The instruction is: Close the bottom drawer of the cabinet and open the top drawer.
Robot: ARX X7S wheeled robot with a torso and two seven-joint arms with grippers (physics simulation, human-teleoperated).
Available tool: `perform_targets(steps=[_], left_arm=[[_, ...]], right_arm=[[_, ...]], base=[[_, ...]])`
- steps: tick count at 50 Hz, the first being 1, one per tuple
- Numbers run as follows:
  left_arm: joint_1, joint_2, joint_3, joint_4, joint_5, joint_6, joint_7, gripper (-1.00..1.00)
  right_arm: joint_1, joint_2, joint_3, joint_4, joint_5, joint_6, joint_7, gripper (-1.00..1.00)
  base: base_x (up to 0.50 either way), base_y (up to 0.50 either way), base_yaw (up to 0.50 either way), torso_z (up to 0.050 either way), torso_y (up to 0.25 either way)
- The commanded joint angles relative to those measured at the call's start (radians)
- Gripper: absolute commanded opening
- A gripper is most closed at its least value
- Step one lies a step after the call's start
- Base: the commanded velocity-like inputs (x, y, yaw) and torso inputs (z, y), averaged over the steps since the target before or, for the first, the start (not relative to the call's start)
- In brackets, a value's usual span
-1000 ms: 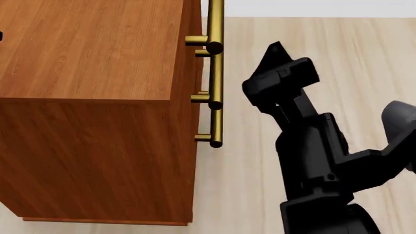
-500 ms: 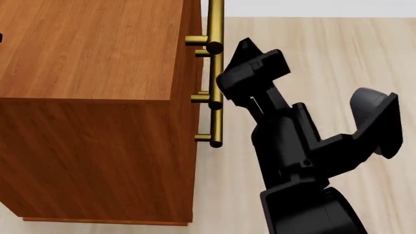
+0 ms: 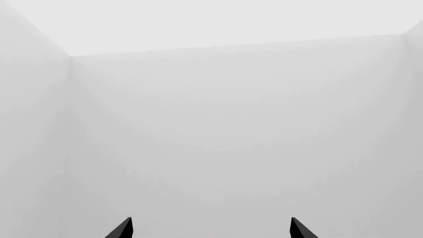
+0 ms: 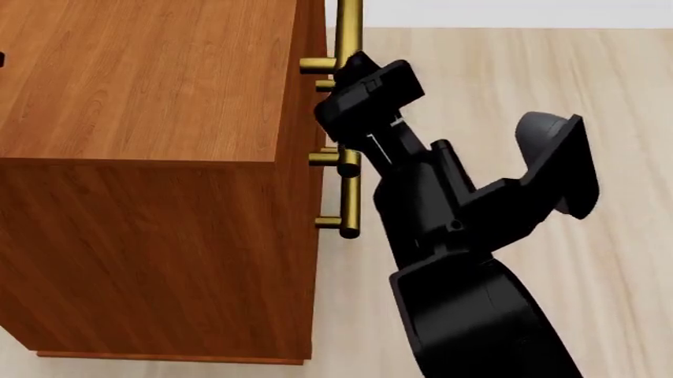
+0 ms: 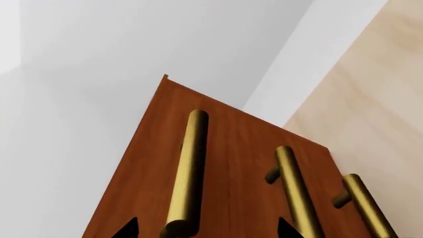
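Note:
The reddish-brown cabinet (image 4: 147,79) fills the left of the head view, seen from above. Its three brass handles line up along its right face and no drawer sticks out. My right gripper (image 4: 352,67) is at the top drawer's handle (image 4: 349,31). In the right wrist view my right gripper (image 5: 206,229) is open, and the near end of that handle (image 5: 185,168) lies between its jaws. The bottom drawer's handle (image 4: 351,228) is the farthest in the right wrist view (image 5: 367,208). My left gripper (image 3: 210,229) is open and empty, facing bare white walls.
Pale wooden floor (image 4: 547,71) lies to the right of the cabinet. My right arm's elbow (image 4: 557,165) sticks out over it. A white wall (image 4: 505,12) runs along the back. The middle handle (image 5: 294,193) lies between the other two.
My right arm has swung left towards the cabinet. Its gripper has gone from well clear of the handles to the top handle's near end.

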Motion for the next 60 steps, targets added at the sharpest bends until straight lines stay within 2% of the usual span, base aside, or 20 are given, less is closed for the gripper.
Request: perform_targets(steps=[1,31,47,48,60], left_arm=[[-0.001,-0.001,0.006,-0.005,0.001,0.006,-0.001,1.00],[0.004,-0.013,0.002,-0.012,-0.005,0.019,-0.006,1.00],[0.000,-0.018,0.005,-0.009,-0.010,0.015,-0.010,1.00],[0.001,-0.019,0.005,-0.008,-0.010,0.015,-0.011,1.00],[0.000,-0.020,0.007,-0.001,-0.016,0.008,-0.018,1.00]], right_arm=[[0.037,0.001,-0.039,0.066,0.001,-0.015,-0.025,1.00],[0.121,-0.010,-0.148,0.189,0.021,-0.048,-0.080,1.00],[0.127,-0.004,-0.184,0.187,0.047,-0.073,-0.072,1.00],[0.124,-0.002,-0.186,0.181,0.044,-0.077,-0.066,-1.00],[0.117,0.007,-0.194,0.168,0.070,-0.097,-0.050,-1.00]], base=[[0.00,0.00,0.00,0.000,0.000],[0.00,0.00,0.00,0.000,0.000],[0.00,0.00,0.01,0.000,0.000],[0.00,0.00,0.01,0.000,0.000],[0.00,0.00,0.00,0.000,0.000]])
